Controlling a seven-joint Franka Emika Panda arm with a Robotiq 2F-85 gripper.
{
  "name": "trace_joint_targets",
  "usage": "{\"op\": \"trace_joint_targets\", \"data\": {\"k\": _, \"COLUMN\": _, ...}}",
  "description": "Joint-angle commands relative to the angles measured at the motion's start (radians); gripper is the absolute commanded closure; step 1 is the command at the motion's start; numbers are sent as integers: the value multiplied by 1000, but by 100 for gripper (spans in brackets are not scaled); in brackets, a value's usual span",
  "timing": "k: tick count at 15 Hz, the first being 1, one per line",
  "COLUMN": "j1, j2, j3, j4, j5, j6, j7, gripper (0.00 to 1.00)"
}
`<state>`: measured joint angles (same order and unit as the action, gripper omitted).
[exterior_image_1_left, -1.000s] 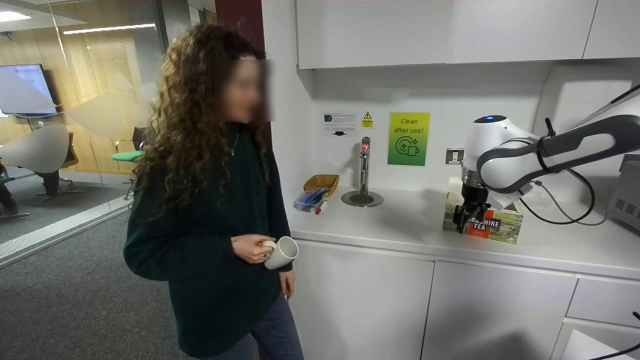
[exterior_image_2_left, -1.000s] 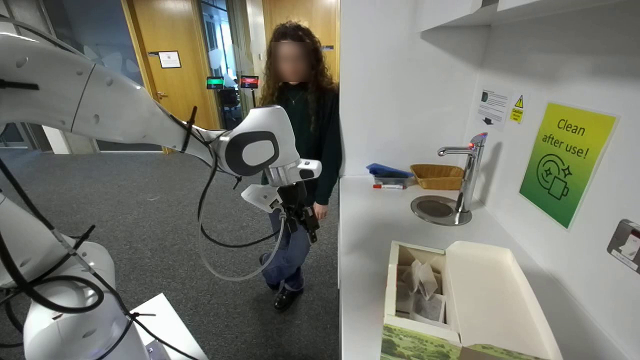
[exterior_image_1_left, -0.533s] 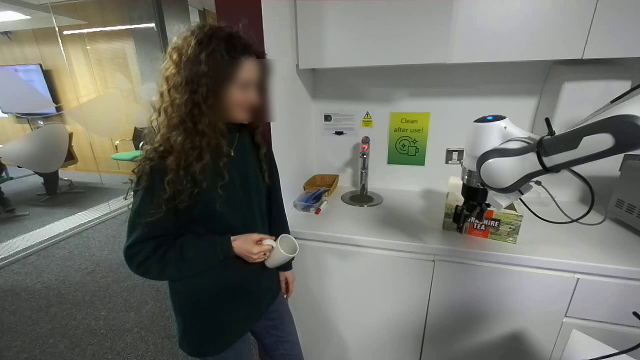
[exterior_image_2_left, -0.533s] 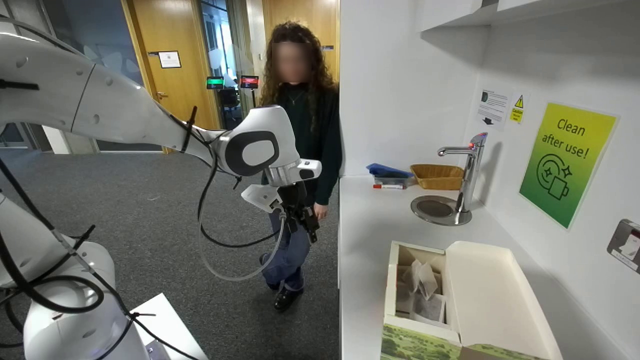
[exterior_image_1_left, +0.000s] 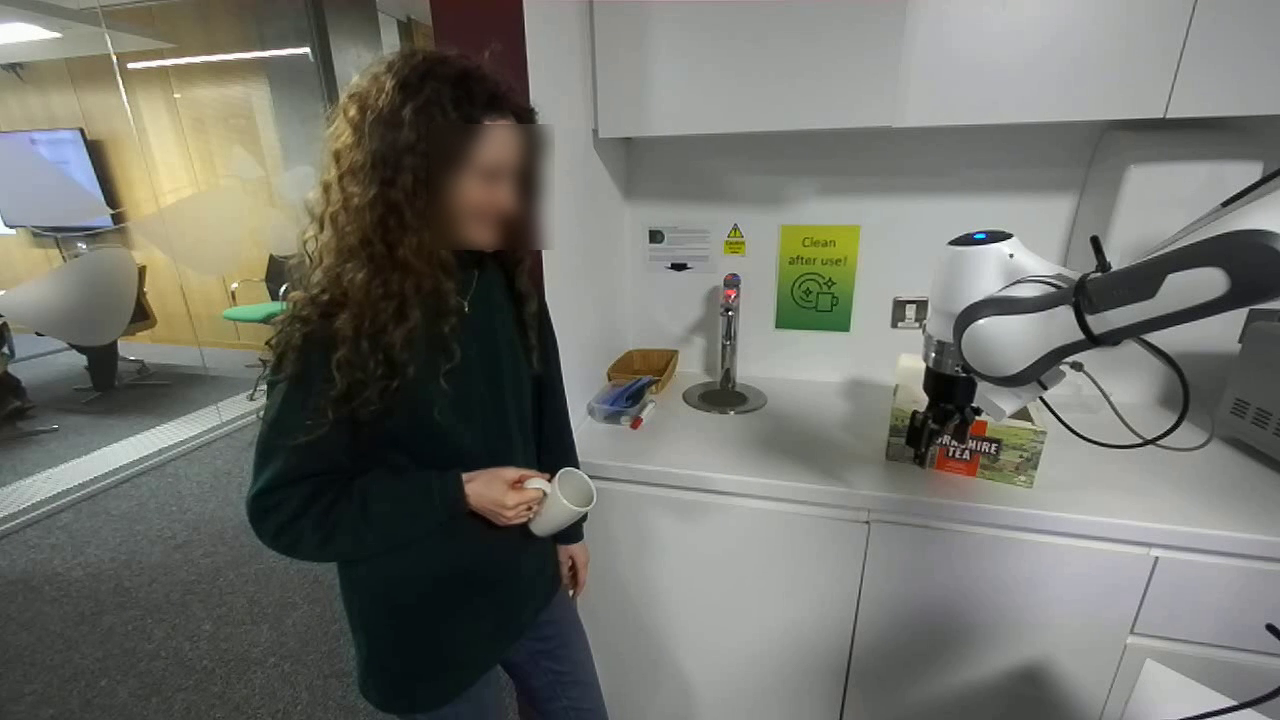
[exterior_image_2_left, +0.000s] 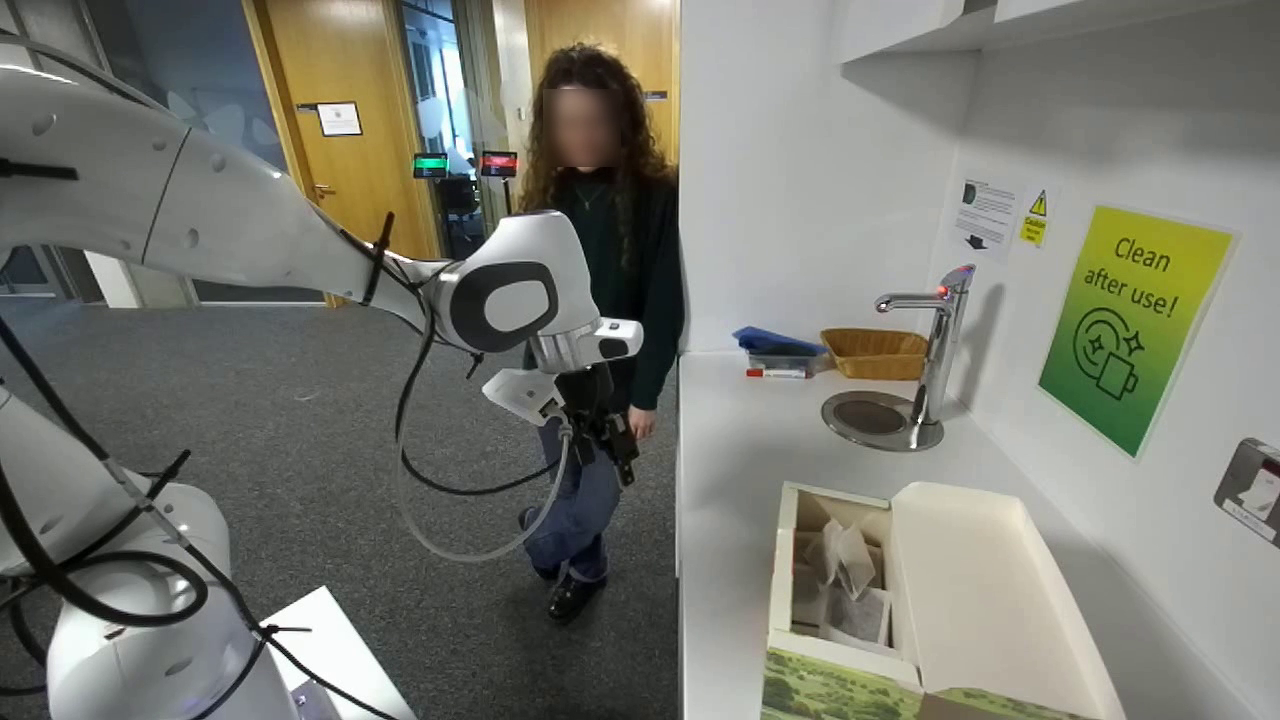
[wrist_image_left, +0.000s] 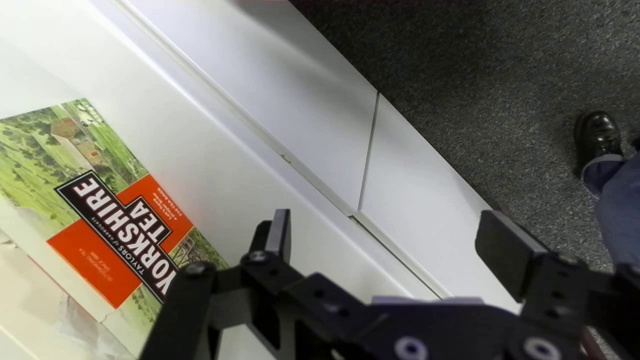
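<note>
So the arm (exterior_image_2_left: 250, 210) comes in from the left edge in an exterior view, slopes gently down, then bends at the wrist so the gripper (wrist_image_left: 385, 232) hangs pointing downward, tilted a little. Its fingers (wrist_image_left: 278, 237) are spread wide apart, and in the wrist view you can see the front edge of the white counter (wrist_image_left: 200, 165) plus the cabinet doors (wrist_image_left: 310, 100) through the gap. As for the Yorkshire Tea box (wrist_image_left: 115, 230), it's sitting on that counter, over on the left in the wrist view, with one corner hidden behind a finger. The two are clearly apart btw: the gripper hangs out on the floor side of the counter edge, while the box is set back on top. In an exterior view it does block part of the box's front, right by the red label (exterior_image_1_left: 965, 462). The lid (exterior_image_2_left: 1000, 600) is folded back toward the wall, so you get a decent look at some tea bags (exterior_image_2_left: 850, 575) inside. A person (exterior_image_1_left: 410, 400) in a dark green top stands past the gripper, holding a white mug (exterior_image_1_left: 565, 503). Further along the counter there's a chrome tap (exterior_image_2_left: 933, 360) and a brown basket (exterior_image_2_left: 872, 360).
</note>
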<state>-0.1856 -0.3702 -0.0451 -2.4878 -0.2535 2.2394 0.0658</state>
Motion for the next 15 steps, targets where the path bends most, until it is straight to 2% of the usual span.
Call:
{"op": "trace_joint_targets", "data": {"k": 1, "j1": 11, "j2": 0, "j3": -10, "j4": 2, "j5": -4, "j6": -3, "j7": 3, "gripper": 0}}
{"op": "trace_joint_targets", "data": {"k": 6, "j1": 11, "j2": -5, "j3": -13, "j4": 2, "j5": 5, "j6": 4, "j7": 11, "gripper": 0}}
{"op": "trace_joint_targets", "data": {"k": 11, "j1": 40, "j2": -4, "j3": -58, "j4": 31, "j5": 151, "j6": -17, "j7": -49, "gripper": 0}}
{"op": "trace_joint_targets", "data": {"k": 15, "j1": 29, "j2": 5, "j3": -66, "j4": 65, "j5": 198, "j6": -19, "j7": -27, "gripper": 0}}
